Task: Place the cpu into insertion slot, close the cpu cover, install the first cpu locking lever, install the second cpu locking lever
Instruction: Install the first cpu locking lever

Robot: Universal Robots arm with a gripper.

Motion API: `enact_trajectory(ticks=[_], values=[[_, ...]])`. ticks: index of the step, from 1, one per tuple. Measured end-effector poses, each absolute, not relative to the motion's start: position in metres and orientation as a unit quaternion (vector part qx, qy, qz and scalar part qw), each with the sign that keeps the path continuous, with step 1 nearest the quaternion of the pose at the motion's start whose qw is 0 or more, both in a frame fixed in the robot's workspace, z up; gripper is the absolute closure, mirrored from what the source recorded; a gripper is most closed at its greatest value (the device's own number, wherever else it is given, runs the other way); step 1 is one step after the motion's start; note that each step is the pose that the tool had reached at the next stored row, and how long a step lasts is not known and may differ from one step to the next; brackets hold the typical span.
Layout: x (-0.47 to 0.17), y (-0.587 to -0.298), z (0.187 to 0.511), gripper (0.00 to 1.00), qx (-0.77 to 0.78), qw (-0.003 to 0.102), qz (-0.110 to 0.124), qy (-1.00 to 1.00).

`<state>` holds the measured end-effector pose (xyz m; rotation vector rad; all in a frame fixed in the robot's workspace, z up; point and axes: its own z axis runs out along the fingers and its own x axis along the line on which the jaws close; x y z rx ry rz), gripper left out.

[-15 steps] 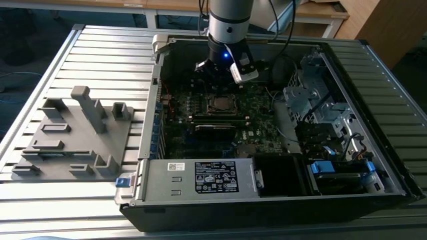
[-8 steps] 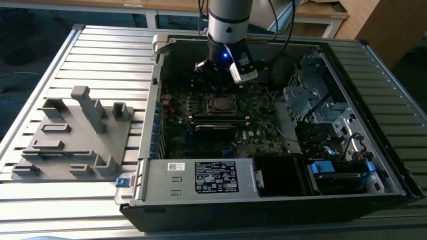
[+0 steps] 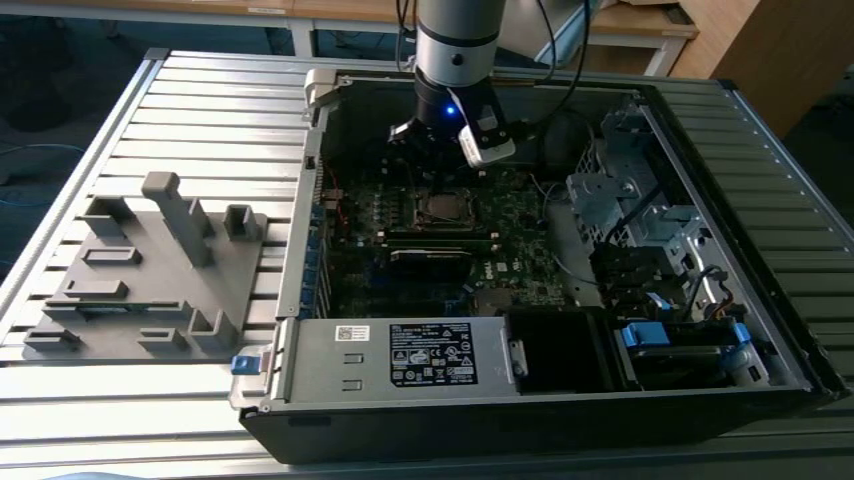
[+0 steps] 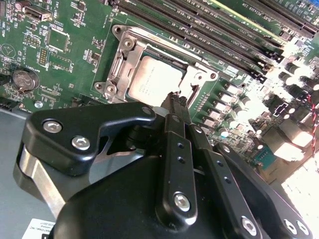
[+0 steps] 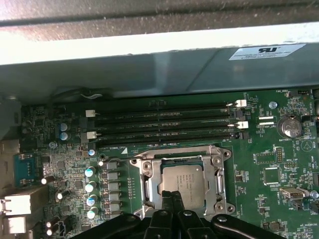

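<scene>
Cpu (image 5: 183, 185), a small flat square chip with a dull silver-grey metal top, was found seated in the insertion slot (image 5: 138, 162), the square silvery-rimmed socket on the green circuit board (image 5: 249, 199). The first step therefore appeared done. The cpu cover (image 4: 202, 74), a thin silvery metal frame with a large square window, appeared to lie flat around the cpu, so closure looked complete. Whether either locking lever was latched could not be determined.

The black gripper (image 4: 174, 98) stood just over the socket's edge, its fingers closed against each other with nothing between them.

Long black memory slots (image 5: 162, 124) ran just beside the socket, and a row of silver capacitors (image 5: 89, 186) stood along another side. In the exterior view, the labelled grey power supply box (image 3: 400, 355) lay nearer. A grey moulded fixture tray (image 3: 147, 270) rested on the slatted metal counter (image 3: 80, 130) at that view's left. Nothing obstructed the socket.
</scene>
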<state>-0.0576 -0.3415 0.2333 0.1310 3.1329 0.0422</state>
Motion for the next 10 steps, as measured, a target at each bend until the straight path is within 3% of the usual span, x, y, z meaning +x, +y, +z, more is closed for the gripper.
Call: enact_trajectory(ticks=[10], values=[[-0.0600,-0.3415,0.2332,0.90,0.042,0.003,0.013,0.999]])
